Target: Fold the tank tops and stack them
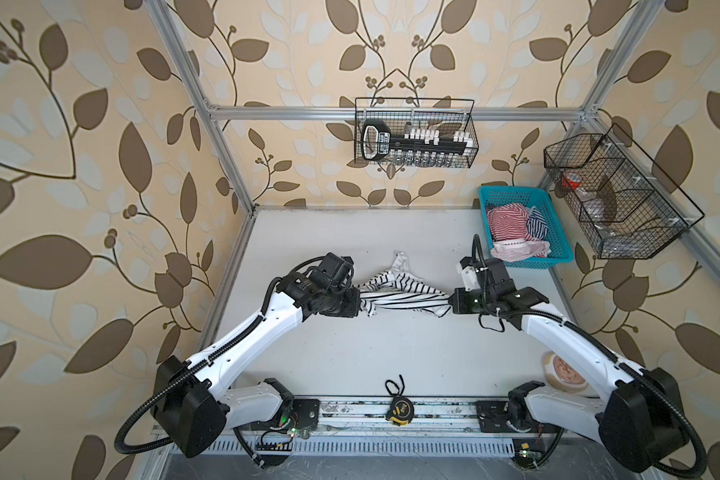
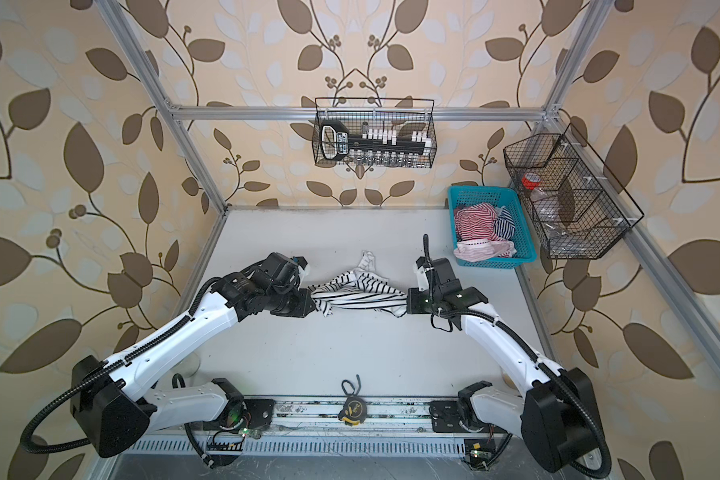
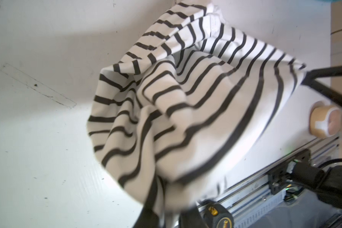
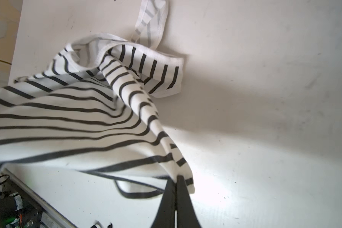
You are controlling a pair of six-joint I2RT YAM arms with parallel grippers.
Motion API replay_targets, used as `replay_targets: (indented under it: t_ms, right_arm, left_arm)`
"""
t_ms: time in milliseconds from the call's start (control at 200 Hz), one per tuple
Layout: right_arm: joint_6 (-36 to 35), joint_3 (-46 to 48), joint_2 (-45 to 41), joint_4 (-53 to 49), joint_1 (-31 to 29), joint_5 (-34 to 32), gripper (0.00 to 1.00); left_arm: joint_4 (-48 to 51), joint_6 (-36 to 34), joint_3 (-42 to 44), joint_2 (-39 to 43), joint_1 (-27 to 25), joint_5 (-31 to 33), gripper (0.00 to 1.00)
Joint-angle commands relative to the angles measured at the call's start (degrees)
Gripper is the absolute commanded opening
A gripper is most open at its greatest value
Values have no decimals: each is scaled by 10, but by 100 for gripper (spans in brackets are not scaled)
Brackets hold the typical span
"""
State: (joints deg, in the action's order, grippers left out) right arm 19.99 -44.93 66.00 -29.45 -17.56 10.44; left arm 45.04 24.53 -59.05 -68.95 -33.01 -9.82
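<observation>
Past the tape measure (image 1: 399, 409) at six o'clock, the black-and-white tank top (image 1: 404, 291) stretches over the counter (image 1: 391, 357), long axis nine-to-three, its three o'clock end pinched in the closed right pincer (image 4: 175, 182), its nine o'clock end bunched over the left pincer (image 1: 360, 304), grip unreadable.

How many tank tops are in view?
3. The black-and-white top spans between the left claw and right claw; the red-and-white top and navy-and-white top lie crumpled in the turquoise basket. More may be hidden.
</observation>
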Motion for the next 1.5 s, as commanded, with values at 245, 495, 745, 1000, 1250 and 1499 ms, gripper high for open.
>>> replay_targets:
  t_ms: [245,495,745,1000,1250,1499]
  right_arm:
    - [-35,-17,6,-54,22,38,0]
    - [-43,-16,55,-56,21,35,0]
    - [-46,-9,71,-52,21,24,57]
    - [-49,-1,67,-49,21,22,70]
    - [-44,20,59,-35,26,23,71]
    - [-41,32,52,-27,27,25,71]
  left_arm:
    - [29,-1,12,15,1,-8,31]
    - [-28,39,49,9,-15,-130,38]
    - [-12,92,73,-1,-126,-116,50]
    - [-27,112,57,-100,-212,-92,56]
    - [-38,111,42,-184,-224,-69,53]
    - [-50,107,29,-243,-224,-65,50]
